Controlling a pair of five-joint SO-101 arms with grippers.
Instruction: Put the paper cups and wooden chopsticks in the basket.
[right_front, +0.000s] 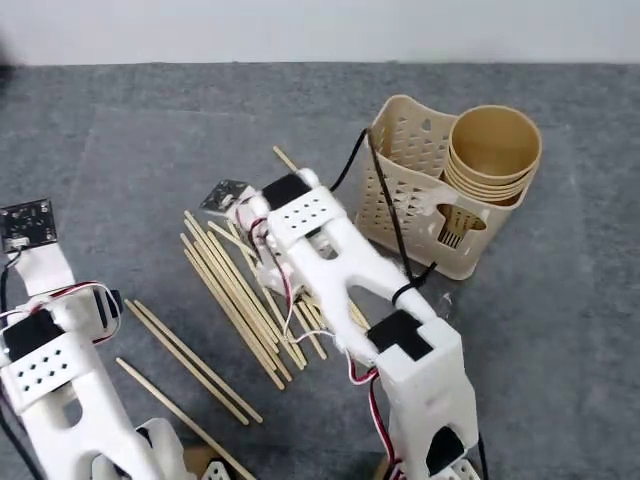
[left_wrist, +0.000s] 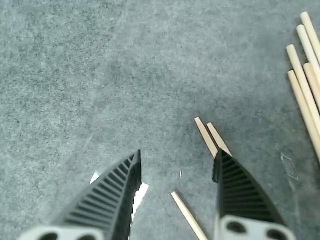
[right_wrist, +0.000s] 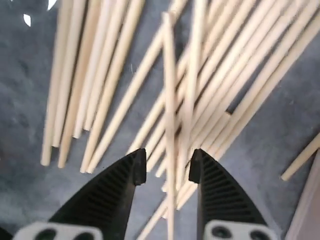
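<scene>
- Standing in the upper right of the high view, the basket (right_front: 410, 150) holds a nested stack of paper cups (right_front: 495, 150), upright in its right-hand compartment.
- The main pile of wooden chopsticks (right_front: 240, 290) lies flat on the grey worktop (right_front: 560, 350) at frame centre, just left of the basket. The sticks are fanned out and several cross one another.
- The right pincer (right_wrist: 167, 167) sits low over that pile with its jaws parted. One chopstick runs through the gap between them; whether it touches either jaw cannot be told.
- The left arm occupies the lower left of the high view. The left pincer (left_wrist: 179, 157) has its jaws spread wide over the worktop, gripping nothing.
- A pair of chopsticks (left_wrist: 212, 137) lies side by side with a narrow gap between them — their ends reach one jaw tip of the left pincer in the left wrist view.
- A single chopstick (left_wrist: 187, 215) lies apart from that pair — its end rests on the worktop below the gap of the left pincer.
</scene>
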